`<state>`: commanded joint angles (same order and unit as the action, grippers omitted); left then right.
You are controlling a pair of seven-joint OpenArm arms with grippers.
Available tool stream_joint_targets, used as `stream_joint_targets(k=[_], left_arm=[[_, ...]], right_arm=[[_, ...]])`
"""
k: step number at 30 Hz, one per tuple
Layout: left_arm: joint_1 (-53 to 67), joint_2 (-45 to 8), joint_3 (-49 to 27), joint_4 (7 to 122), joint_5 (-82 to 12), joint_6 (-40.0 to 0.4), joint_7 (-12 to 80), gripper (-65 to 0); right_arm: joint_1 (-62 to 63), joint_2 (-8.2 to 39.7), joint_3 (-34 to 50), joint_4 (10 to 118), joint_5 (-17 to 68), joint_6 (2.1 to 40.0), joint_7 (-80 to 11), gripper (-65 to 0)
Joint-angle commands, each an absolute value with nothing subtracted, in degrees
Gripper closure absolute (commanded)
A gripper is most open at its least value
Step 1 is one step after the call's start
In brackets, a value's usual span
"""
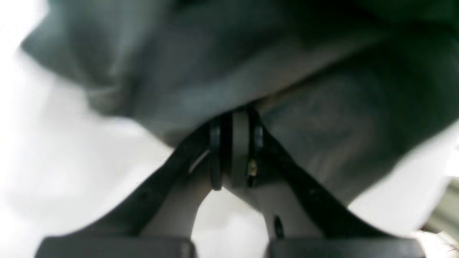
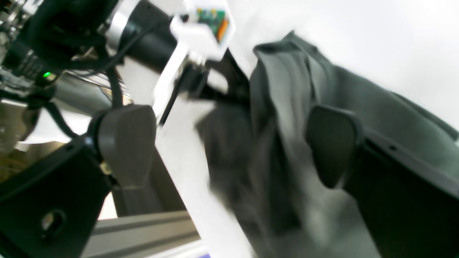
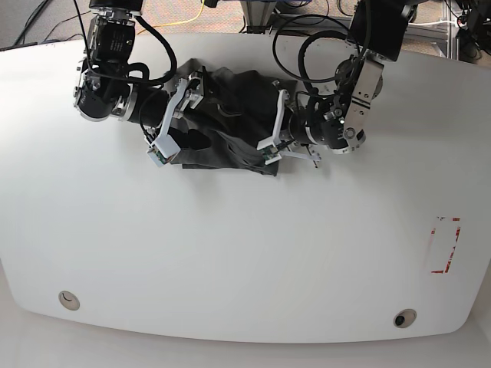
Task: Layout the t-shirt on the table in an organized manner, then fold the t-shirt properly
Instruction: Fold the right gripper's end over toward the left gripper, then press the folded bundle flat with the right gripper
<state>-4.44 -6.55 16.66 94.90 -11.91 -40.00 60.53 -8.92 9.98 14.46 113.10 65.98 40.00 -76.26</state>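
Observation:
The dark charcoal t-shirt (image 3: 230, 96) lies crumpled in a heap at the far middle of the white table (image 3: 230, 253). My left gripper (image 3: 259, 151) is at the heap's right front edge. In the left wrist view it (image 1: 235, 147) is shut on a fold of the t-shirt (image 1: 200, 71), which spreads above the fingers. My right gripper (image 3: 192, 136) is at the heap's left side. In the right wrist view it (image 2: 229, 147) is open, with the shirt (image 2: 283, 143) bunched between its pads (image 2: 125, 143). The other arm's gripper (image 2: 218, 86) holds the cloth's far edge there.
Two round grommet holes (image 3: 69, 300) (image 3: 404, 317) sit near the table's front edge. A red dashed rectangle mark (image 3: 447, 245) is at the right. Cables and both arm bases crowd the far edge (image 3: 307, 23). A metal frame rail (image 2: 143, 229) runs beside the table.

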Motion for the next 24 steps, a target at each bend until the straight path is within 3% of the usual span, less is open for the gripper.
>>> stream_joint_targets(k=[16, 24], left_arm=[[-4.4, -6.6, 9.2, 103.7, -13.8, -40.0, 60.5, -2.4], [-4.8, -7.4, -4.0, 106.2, -20.7, -40.0, 60.5, -2.4]], right_arm=[[-11.0, 11.4, 17.2, 112.8, 65.5, 40.0, -76.3, -65.0], [-11.5, 9.9, 15.8, 112.7, 64.7, 40.0, -76.3, -65.0]])
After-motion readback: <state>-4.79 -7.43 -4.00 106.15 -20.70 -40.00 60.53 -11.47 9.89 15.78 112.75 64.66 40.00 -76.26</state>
